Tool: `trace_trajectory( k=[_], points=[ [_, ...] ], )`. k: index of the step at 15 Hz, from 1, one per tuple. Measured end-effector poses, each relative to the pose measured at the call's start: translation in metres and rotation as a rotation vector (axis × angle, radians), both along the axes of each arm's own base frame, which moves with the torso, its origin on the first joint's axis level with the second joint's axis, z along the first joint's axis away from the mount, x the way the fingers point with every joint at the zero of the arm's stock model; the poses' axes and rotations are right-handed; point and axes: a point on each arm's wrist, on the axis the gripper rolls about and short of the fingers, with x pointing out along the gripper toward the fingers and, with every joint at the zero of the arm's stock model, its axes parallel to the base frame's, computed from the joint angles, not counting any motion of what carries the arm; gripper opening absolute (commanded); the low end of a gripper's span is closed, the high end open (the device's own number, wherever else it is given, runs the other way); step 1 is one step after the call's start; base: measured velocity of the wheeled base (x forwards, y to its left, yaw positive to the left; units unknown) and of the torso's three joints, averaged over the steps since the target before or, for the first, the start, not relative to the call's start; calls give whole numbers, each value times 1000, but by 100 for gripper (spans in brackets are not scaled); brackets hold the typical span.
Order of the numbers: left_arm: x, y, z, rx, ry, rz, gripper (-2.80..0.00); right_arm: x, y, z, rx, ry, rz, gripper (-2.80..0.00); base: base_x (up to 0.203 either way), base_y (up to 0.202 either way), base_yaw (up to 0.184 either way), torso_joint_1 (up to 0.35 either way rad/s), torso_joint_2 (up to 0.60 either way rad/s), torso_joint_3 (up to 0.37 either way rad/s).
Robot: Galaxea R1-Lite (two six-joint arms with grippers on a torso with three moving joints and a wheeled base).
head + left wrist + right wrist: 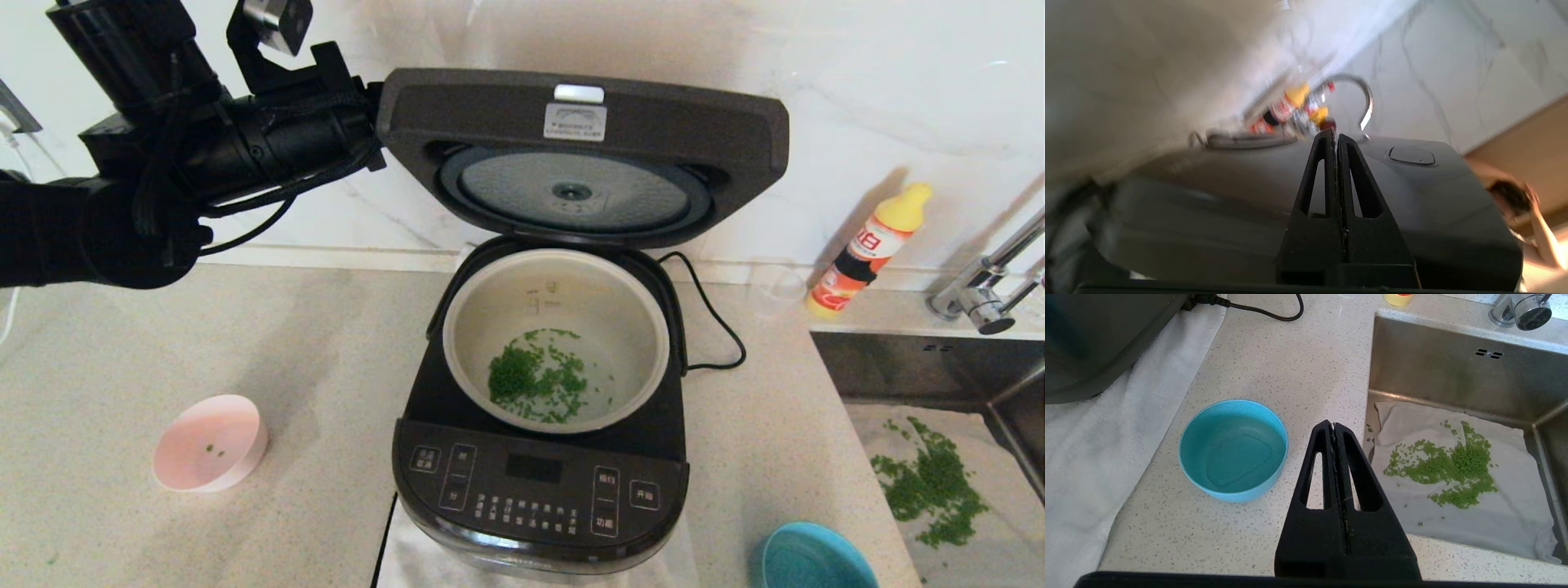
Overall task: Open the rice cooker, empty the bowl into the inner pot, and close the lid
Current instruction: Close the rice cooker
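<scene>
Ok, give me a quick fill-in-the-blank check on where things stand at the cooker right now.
1. The lid of the rice cooker stands ____.
2. The green bits lie inside the ____, while the pink bowl holds only a couple.
3. The left gripper, up beside the lid's back, has its fingers ____.
4. The blue bowl below the right gripper is ____.

Missing words: open; inner pot; shut; empty

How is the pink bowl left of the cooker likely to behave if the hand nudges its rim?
The pink bowl sits upright on the counter, so it would probably slide rather than tip over. It holds only a couple of green bits, so it is likely light and would slide easily on the smooth counter. Its thin, matte wall suggests plastic, so it is probably not fragile.
</scene>
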Motion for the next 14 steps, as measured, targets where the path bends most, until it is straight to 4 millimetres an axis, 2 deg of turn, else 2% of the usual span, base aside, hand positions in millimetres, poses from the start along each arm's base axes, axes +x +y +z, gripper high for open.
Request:
trace_trajectory(
  k=[6, 14],
  points=[
    [-27, 5, -22, 59, 22, 3, -280, 0, 0, 0, 0, 0, -1, -280, 0, 0, 0, 0, 0, 0],
    [-62, 15, -69, 175, 30, 20, -280, 0, 0, 0, 0, 0, 0, -280, 0, 0, 0, 0, 0, 0]
  ],
)
